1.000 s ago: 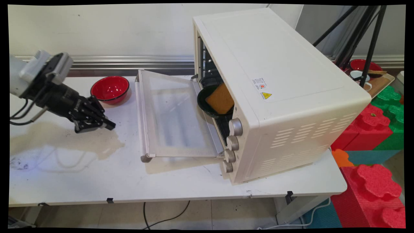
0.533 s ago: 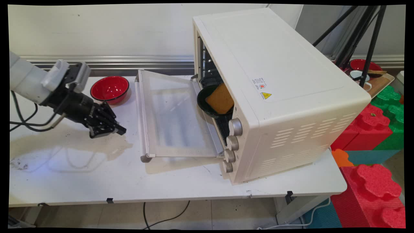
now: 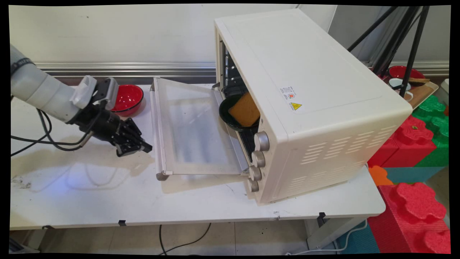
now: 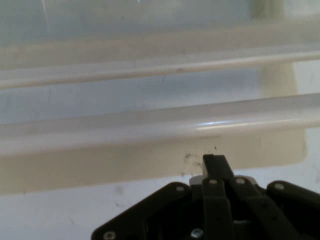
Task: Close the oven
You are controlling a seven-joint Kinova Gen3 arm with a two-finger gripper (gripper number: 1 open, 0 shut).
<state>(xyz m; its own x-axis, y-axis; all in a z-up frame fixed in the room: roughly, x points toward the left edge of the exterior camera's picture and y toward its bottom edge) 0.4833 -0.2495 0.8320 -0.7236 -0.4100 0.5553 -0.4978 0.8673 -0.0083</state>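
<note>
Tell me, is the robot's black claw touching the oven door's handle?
Apart. In the hand view, a strip of white table shows between the gripper and the oven door's handle.

The gripper [image 3: 141,149] is black on a white arm [image 3: 39,93]. Just ahead of it stands a cream oven [image 3: 309,97] with grey knobs [image 3: 261,141]; inside, a dark green bowl [image 3: 230,120] holds an orange-brown sponge [image 3: 245,109]. Beside the hand sits a red, black-rimmed bowl [image 3: 127,98] on the white table [image 3: 179,201].
</note>
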